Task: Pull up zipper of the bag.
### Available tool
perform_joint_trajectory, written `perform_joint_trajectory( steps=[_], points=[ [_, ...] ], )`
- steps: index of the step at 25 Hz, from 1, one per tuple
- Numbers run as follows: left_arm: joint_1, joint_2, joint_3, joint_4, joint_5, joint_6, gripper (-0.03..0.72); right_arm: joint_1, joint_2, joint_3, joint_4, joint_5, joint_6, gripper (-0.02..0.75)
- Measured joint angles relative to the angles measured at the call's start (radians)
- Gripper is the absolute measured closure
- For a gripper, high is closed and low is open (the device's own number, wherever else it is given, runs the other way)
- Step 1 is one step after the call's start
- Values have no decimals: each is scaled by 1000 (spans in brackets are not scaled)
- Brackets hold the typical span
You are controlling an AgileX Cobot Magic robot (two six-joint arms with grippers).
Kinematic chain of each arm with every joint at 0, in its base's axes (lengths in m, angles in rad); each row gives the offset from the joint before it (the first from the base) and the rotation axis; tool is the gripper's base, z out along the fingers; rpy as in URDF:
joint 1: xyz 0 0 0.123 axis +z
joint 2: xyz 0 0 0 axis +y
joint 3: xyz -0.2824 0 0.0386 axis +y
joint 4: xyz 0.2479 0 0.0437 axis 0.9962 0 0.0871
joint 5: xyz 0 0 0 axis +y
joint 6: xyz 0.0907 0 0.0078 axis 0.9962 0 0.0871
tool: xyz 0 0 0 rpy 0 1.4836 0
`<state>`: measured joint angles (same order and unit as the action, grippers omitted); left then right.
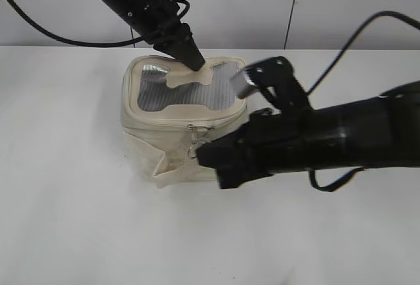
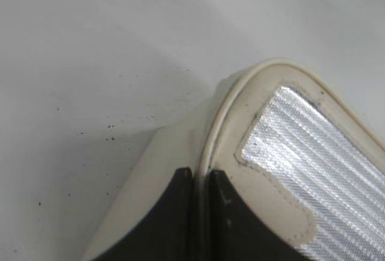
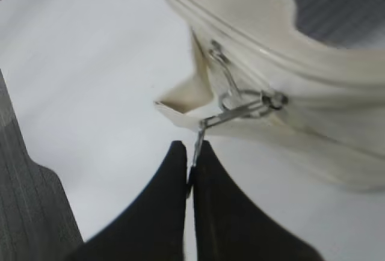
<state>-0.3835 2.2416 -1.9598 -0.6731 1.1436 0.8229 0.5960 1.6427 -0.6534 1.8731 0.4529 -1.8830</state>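
The cream-white bag (image 1: pixel 172 147) stands on the white table, its grey mesh top with a cream patch facing up. My left gripper (image 1: pixel 197 64) is shut on the bag's back top rim (image 2: pixel 207 153), one finger on each side of the piping. The zipper (image 1: pixel 192 130) has its silver sliders on the bag's front face, near the middle. My right gripper (image 1: pixel 203 155) is shut on a metal ring pull (image 3: pixel 207 122) of the zipper, and the pull stretches out from the slider (image 3: pixel 267 100). A second ring pull (image 3: pixel 224 68) hangs loose beside it.
The white table (image 1: pixel 79 219) runs all round the bag. A white wall stands behind it. A folded strap flap (image 3: pixel 180 101) sticks out from the bag's lower front. A dark grey surface (image 3: pixel 30 213) shows beyond the table edge in the right wrist view.
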Motion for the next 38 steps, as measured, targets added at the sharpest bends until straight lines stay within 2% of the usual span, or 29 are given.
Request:
perform_joint_trajectory(
  steps=[2,4,6,7,9,11,12,14,16,19,24,27,32,35,38],
  points=[
    [-3,0,1,6,-10,-22,644,87,47,-87,0,-73,46,724],
    [-5,0,2,6,-13,-45,644,139,91,-147,-16,-126,136,720],
    [-5,0,2,6,-16,-57,638,144,103,-159,-56,-155,234,694],
    [-5,0,2,5,-19,-62,617,131,100,-156,-103,-148,294,654],
    [0,-3,2,-11,-34,-92,540,76,71,-135,-221,-84,416,507],
    [15,-15,2,-23,-40,-137,445,-29,19,-117,-370,5,556,293],
    [23,-30,2,-23,-45,-161,423,-79,-14,-113,-435,46,627,213],
    [39,-75,6,-20,-58,-202,422,-188,-77,-112,-613,116,814,154],
    [48,-138,28,6,-81,-241,447,-263,-149,-111,-791,177,988,160],
    [49,-271,139,76,-138,-306,473,-336,-265,-111,-1028,293,1217,173],
    [49,-588,539,219,-286,-402,478,-356,-506,-108,-1368,467,1529,178],
    [49,-844,782,297,-348,-476,464,-356,-679,-89,-1530,552,1639,174],
    [49,-1352,1075,343,-326,-546,344,-356,-1005,-11,-1660,657,1689,105],
    [48,-1655,1167,408,-255,-628,320,-356,-1192,46,-1694,676,1717,94],
    [48,-1890,1233,540,-157,-743,314,-356,-1362,103,-1724,666,1729,94]
  ],
)
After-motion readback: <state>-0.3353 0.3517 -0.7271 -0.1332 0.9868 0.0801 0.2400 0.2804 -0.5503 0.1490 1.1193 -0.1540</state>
